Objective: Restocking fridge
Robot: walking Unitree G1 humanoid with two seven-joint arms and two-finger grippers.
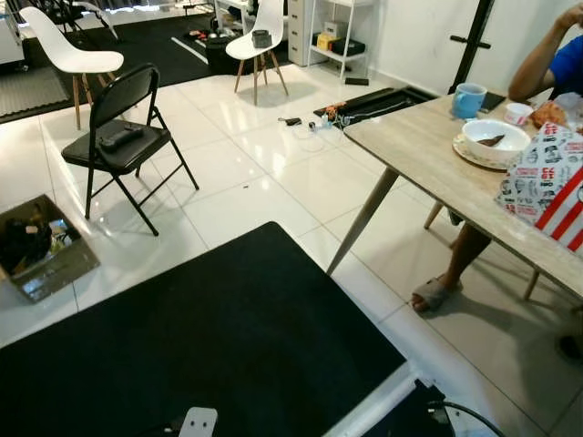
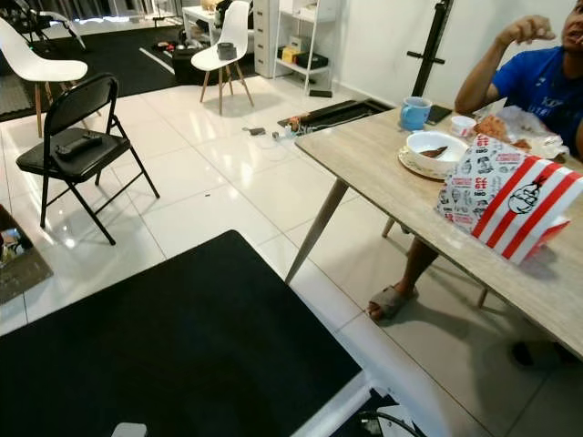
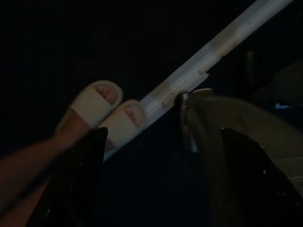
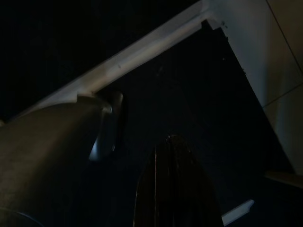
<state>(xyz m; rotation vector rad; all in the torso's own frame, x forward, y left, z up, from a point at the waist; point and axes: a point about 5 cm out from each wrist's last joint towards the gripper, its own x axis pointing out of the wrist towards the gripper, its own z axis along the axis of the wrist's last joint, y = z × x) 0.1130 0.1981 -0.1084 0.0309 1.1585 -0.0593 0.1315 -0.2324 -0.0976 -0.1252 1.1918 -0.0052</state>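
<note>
Left fingers hang spread over black mat (image 1: pixel 209 337), near table (image 1: pixel 428 155).

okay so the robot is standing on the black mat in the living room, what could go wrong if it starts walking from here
A few risks, as a judgement:
1. The slanted leg of the light wooden table juts toward the black floor mat; the robot could clip it.
2. A seated person's foot in a grey slipper rests on the tiles beside the path.
3. Loose cables and small gadgets lie on the white tiles ahead, and the black folding chair narrows the other side.
</note>
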